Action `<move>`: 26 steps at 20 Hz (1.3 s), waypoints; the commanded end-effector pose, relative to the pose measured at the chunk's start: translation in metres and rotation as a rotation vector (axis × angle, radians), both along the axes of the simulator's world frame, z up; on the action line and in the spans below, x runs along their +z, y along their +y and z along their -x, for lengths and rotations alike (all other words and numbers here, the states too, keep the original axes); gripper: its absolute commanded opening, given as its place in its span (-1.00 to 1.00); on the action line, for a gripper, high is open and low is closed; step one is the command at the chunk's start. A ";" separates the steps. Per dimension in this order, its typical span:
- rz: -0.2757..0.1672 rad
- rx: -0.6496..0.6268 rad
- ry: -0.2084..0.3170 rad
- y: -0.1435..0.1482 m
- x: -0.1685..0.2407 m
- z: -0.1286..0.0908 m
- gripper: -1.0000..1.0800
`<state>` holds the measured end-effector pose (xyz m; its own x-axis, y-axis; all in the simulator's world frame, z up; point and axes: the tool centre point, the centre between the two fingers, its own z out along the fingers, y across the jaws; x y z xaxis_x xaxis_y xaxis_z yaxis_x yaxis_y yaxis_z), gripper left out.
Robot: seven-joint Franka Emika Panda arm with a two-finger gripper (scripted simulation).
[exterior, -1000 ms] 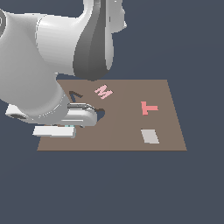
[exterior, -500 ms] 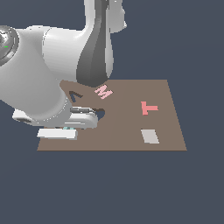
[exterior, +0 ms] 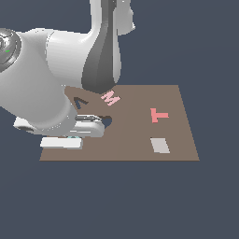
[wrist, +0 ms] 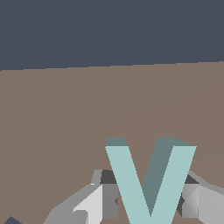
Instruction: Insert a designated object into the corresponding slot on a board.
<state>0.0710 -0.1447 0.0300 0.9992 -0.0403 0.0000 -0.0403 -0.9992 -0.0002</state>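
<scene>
In the wrist view the pale teal letter piece (wrist: 148, 179) stands between my gripper's (wrist: 149, 199) two fingers (wrist: 109, 194), which are shut on it. It is held just over the brown board (wrist: 65, 122). In the exterior view my hand (exterior: 60, 142) hangs at the board's (exterior: 135, 140) front corner on the exterior view's left. There the piece and the fingers are mostly hidden by the arm. The dark V-shaped slot (exterior: 80, 103) lies farther back on the board, partly covered by the arm.
A pink M (exterior: 110, 98), a red T (exterior: 159, 115) and a grey rectangle (exterior: 160, 145) lie on the board. A dark heart-shaped cut-out (exterior: 108, 122) shows beside my wrist. My arm's bulky links (exterior: 46, 84) hang over the board's side on the exterior view's left.
The arm's upper links have swung a little. The hand has stayed at the board's front corner on the exterior view's left, shifting only slightly.
</scene>
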 end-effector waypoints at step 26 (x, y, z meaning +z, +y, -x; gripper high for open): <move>0.000 0.293 0.001 0.011 0.006 0.050 -1.00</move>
<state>0.0284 -0.1339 0.0351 0.9776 0.2102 -0.0009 0.2102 -0.9776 -0.0003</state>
